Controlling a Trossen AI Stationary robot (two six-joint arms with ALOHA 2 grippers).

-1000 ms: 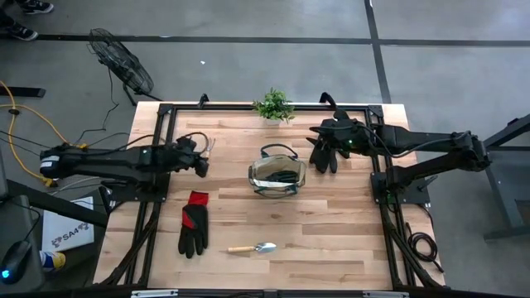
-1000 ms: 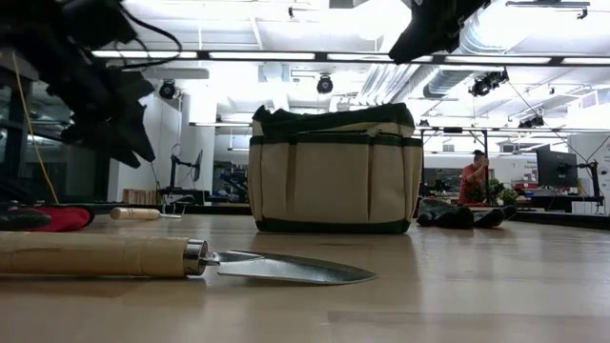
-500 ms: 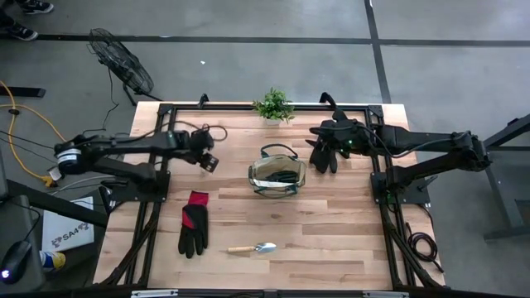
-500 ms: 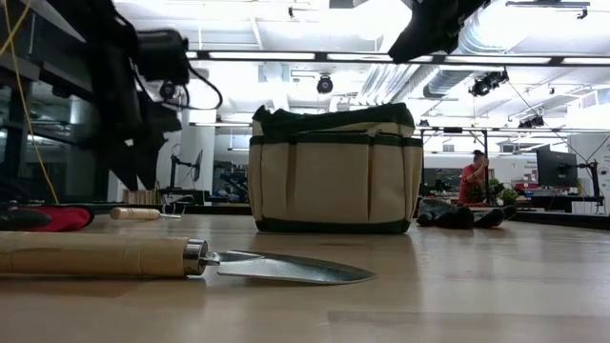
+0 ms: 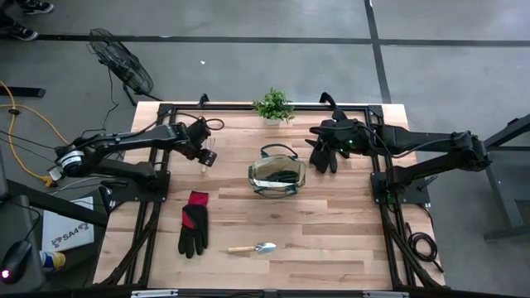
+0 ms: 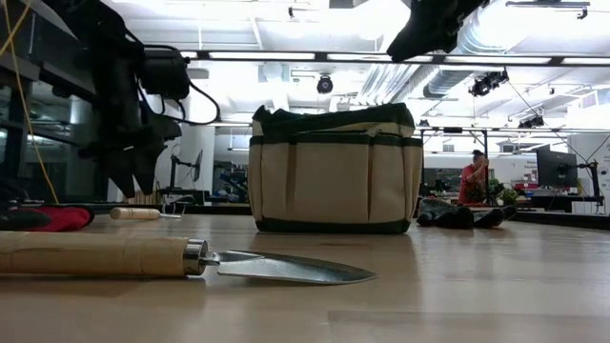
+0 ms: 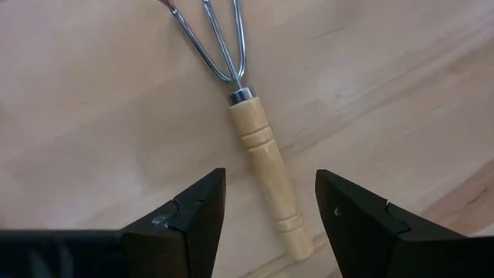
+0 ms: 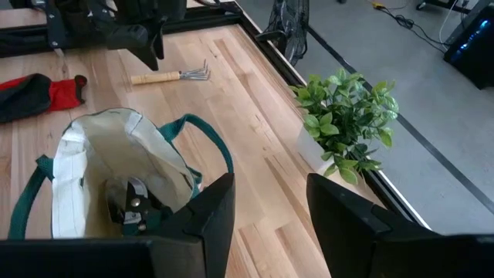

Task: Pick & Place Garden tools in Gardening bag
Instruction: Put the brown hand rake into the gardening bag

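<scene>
A hand rake (image 7: pixel 262 170) with a wooden handle and metal tines lies flat on the table, left of the bag; it also shows in the right wrist view (image 8: pixel 170 76). My left gripper (image 5: pixel 206 156) is open just above it. Its fingers point down and stand on either side of the handle without touching it. The olive-khaki gardening bag (image 5: pixel 277 175) stands mid-table with dark shears (image 8: pixel 131 205) inside. A black glove with a red cuff (image 5: pixel 194 222) and a trowel (image 5: pixel 252 247) lie near the front. A second dark glove (image 6: pixel 457 217) lies right of the bag. My right gripper (image 5: pixel 321 149) is open and empty, high above that glove.
A small green potted plant (image 5: pixel 274 105) stands at the table's far edge, behind the bag. Black frame rails run along the table's left and right sides. Bare wood lies between the bag and the trowel.
My left gripper has come down toward the hand rake and has turned until its fingers point down at the handle. My right arm has kept still. Nothing on the table has moved.
</scene>
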